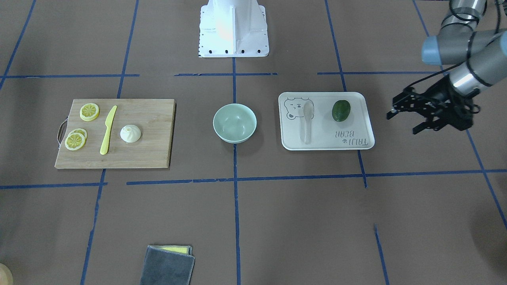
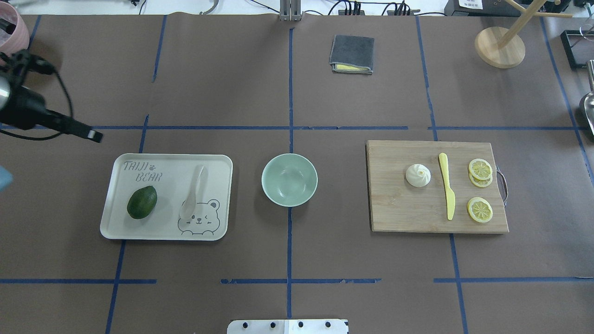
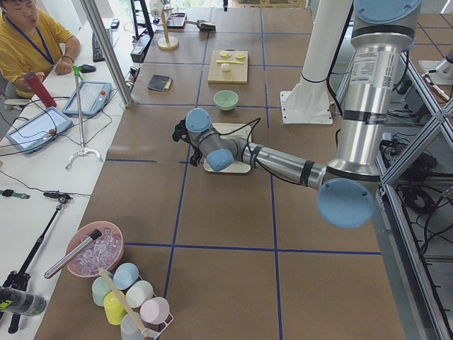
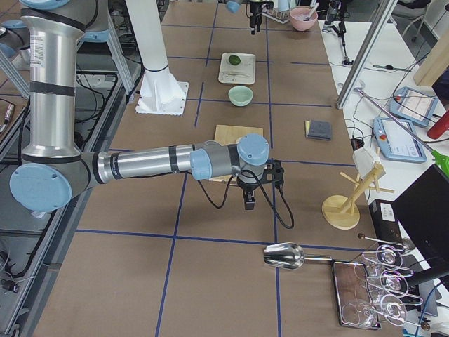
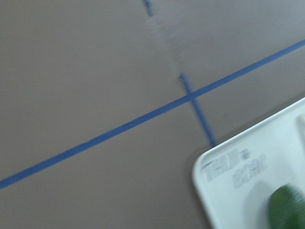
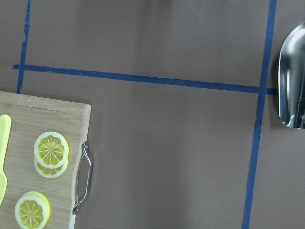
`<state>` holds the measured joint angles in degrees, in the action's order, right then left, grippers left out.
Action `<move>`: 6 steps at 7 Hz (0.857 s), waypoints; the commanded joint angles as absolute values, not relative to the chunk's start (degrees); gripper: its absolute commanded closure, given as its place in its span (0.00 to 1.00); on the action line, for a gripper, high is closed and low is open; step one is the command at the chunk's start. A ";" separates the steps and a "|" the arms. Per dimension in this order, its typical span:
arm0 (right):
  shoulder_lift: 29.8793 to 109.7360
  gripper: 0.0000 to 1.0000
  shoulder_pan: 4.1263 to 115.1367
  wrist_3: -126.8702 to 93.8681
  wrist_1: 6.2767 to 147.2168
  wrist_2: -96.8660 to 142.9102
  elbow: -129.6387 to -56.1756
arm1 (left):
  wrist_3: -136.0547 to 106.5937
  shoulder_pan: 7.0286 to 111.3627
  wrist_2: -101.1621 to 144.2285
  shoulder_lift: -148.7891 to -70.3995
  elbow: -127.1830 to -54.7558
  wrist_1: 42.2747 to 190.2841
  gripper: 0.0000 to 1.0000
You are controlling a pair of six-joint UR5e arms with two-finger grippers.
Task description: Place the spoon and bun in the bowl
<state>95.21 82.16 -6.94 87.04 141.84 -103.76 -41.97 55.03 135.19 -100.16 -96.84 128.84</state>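
Observation:
The off-white spoon lies on a white tray, next to a green avocado; it also shows in the overhead view. The mint-green bowl stands empty at the table's middle. The white bun sits on a wooden cutting board, also seen from overhead. My left gripper hovers open and empty beyond the tray's outer end. My right gripper shows only in the exterior right view and at the top edge of the left view, past the board's outer end; I cannot tell its state.
A yellow plastic knife and lemon slices share the board. A folded grey cloth lies at the far side. A metal scoop and a wooden stand are at the far right. The left wrist view, blurred, shows the tray corner.

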 commanded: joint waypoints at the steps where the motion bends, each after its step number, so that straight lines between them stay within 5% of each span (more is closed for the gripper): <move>1: 95.01 0.00 81.30 -7.03 86.75 142.21 -103.97 | -54.57 41.09 124.94 -110.08 -96.50 122.41 0.01; 6: 95.01 0.00 81.30 -7.03 86.84 142.21 -103.54 | -53.35 35.16 112.08 -113.46 -94.22 113.50 0.08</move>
<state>94.94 81.30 -7.07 86.82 142.16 -103.64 -53.54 35.06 114.00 -113.25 -94.15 116.47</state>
